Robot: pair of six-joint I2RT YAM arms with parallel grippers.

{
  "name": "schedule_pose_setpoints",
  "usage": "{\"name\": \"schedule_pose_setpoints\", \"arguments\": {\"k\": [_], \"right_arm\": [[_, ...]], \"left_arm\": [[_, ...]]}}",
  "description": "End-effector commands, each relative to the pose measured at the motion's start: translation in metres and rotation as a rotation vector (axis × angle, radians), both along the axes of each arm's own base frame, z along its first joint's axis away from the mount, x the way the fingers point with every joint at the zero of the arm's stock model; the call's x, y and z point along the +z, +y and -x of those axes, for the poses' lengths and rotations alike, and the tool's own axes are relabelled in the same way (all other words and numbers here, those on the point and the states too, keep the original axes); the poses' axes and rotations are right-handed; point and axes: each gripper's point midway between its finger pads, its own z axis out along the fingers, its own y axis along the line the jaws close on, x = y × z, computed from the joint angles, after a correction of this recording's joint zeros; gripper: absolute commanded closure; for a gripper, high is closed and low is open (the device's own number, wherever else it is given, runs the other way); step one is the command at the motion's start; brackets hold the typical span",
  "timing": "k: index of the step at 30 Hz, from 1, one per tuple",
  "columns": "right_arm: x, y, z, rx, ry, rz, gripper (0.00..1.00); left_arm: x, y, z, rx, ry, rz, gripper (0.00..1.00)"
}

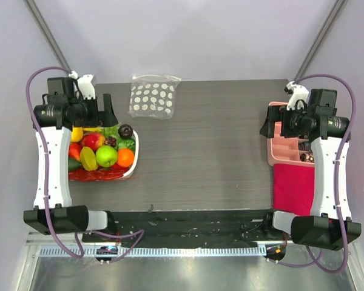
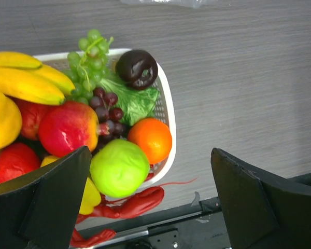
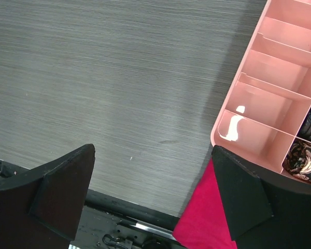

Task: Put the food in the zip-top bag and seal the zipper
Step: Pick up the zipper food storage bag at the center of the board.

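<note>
The zip-top bag point(image 1: 153, 97) lies flat on the table point(image 1: 206, 151), ahead of the left claw point(image 2: 150, 151) and off to its right, well apart from it. Whether its zipper is shut cannot be told. The food sits heaped in a white basket point(image 2: 168, 109) directly under that claw: green apple point(image 2: 119, 167) and orange point(image 2: 150, 139) below the spread fingers, red fruit point(image 2: 67, 127) and bananas point(image 2: 28, 78) to their left. The right claw point(image 3: 153, 149) hangs with fingers apart and holds nothing, with a pink tray point(image 3: 259, 78) and a red cloth point(image 3: 207, 218) by its right finger.
</note>
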Motion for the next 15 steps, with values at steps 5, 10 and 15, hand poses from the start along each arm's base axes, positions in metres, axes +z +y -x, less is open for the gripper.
{"name": "schedule_pose_setpoints", "arguments": {"k": [5, 10, 15], "right_arm": [[0.003, 0.007, -0.001, 0.032, -0.017, -0.034, 0.00], [-0.002, 0.005, -0.002, 0.024, -0.003, -0.026, 0.00], [-0.004, 0.004, -0.001, 0.025, 0.007, -0.022, 0.00]], "left_arm": [[0.021, -0.006, -0.068, -0.057, -0.125, -0.053, 0.00], [0.000, -0.025, -0.126, -0.030, -0.111, -0.069, 0.00], [-0.021, -0.034, -0.185, -0.005, -0.124, -0.002, 0.00]]}}
